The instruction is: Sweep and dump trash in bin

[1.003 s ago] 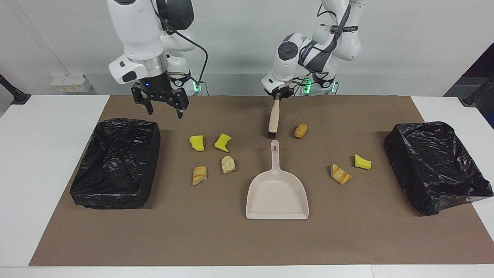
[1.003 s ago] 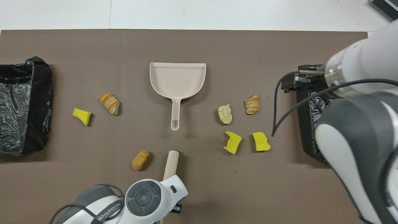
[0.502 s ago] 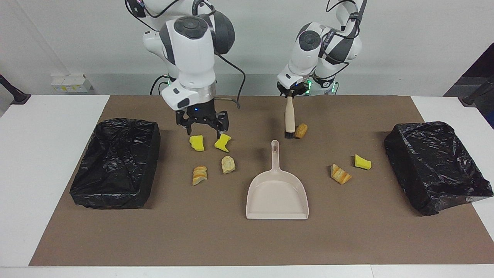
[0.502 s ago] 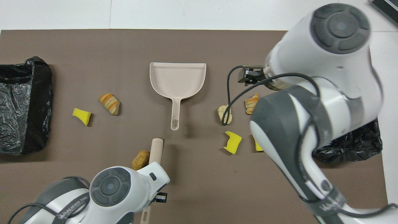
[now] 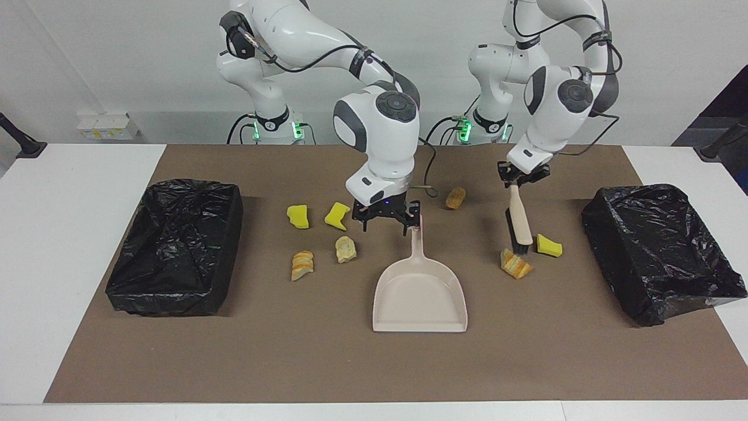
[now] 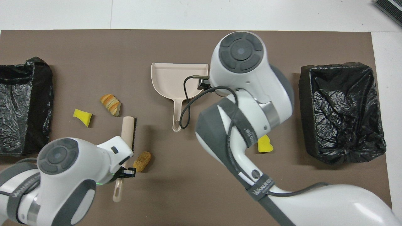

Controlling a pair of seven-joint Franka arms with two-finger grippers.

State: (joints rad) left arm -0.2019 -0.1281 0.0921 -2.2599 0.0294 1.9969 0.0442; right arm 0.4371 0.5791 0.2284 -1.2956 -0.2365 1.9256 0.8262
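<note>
we read the facing view as a clock face centred on the dustpan (image 5: 419,298), which lies empty on the brown mat (image 5: 327,362) in the middle of the bench (image 5: 58,234), its handle pointing to twelve o'clock.

by our judgement the task is at its very start: nothing is swept yet. all seven bits of trash lie on the mat. at ten o'clock sit two yellow foam chunks (image 5: 298,216) (image 5: 337,215), a pale bread piece (image 5: 345,249) and a striped bread piece (image 5: 302,265). at one o'clock lies a brown roll (image 5: 456,197). at two to three o'clock lie a second striped piece (image 5: 516,264) and a third foam chunk (image 5: 549,246). no trash shows in the bin at nine o'clock (image 5: 175,245) or the bin at three o'clock (image 5: 660,251).

the left gripper (image 5: 522,175) is clamped on the handle of the brush (image 5: 519,219). the brush hangs bristles down, just beside the second striped piece and the third foam chunk. the right gripper (image 5: 385,225) hangs with its jaws spread wide over the side edge of the dustpan, gripping nothing.

what is left, as we see it: take hold of the dustpan, brush each piece into it, then tip the load into a bin.
</note>
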